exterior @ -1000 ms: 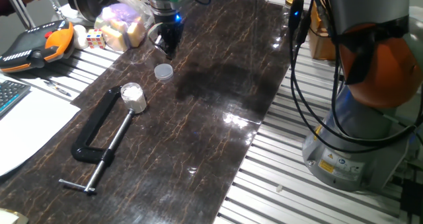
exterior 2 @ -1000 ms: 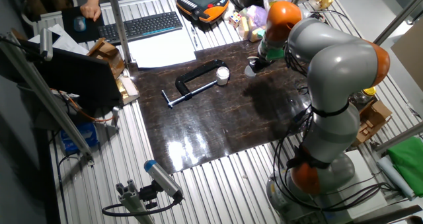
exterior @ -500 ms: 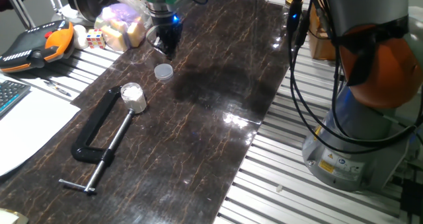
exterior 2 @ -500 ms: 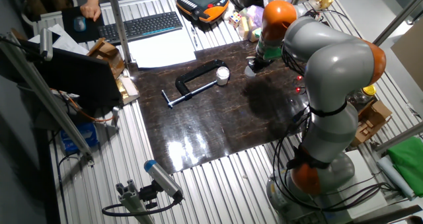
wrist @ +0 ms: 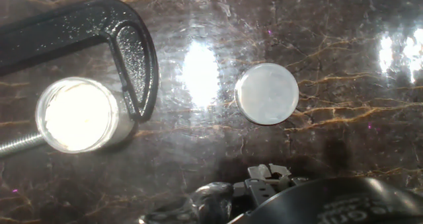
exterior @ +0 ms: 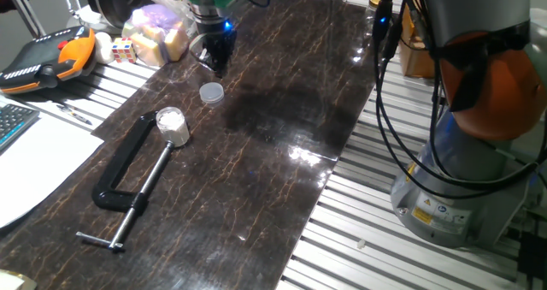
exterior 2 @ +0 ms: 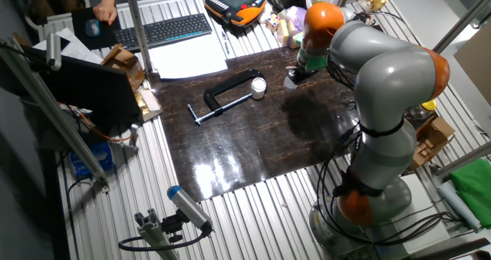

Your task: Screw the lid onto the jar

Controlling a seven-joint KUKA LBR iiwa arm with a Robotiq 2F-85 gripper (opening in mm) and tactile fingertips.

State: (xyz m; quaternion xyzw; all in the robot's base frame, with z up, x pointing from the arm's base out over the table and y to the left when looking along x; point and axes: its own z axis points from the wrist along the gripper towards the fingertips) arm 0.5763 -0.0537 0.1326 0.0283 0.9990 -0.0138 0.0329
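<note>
The lid (exterior: 211, 91) is a small whitish-grey round cap lying flat on the dark marble-patterned tabletop (exterior: 273, 145). It is also the pale disc of the lid (wrist: 266, 93) in the hand view. The jar (exterior: 172, 124) is short and translucent and stands open inside the mouth of the black C-clamp (exterior: 128, 174). In the hand view the jar (wrist: 77, 114) is at the left. My gripper (exterior: 218, 65) hangs just behind and above the lid without touching it. Its fingers look shut with nothing between them. In the other fixed view the gripper (exterior 2: 295, 72) is right of the jar (exterior 2: 258, 85).
An orange-and-black teach pendant (exterior: 43, 57), bagged soft toys (exterior: 158, 29) and a Rubik's cube lie at the table's far left end. White paper (exterior: 34, 157) and a keyboard (exterior 2: 157, 31) lie beside the table. The robot base (exterior: 479, 153) stands to the right.
The gripper has stayed in place. Lid, jar and clamp have not moved.
</note>
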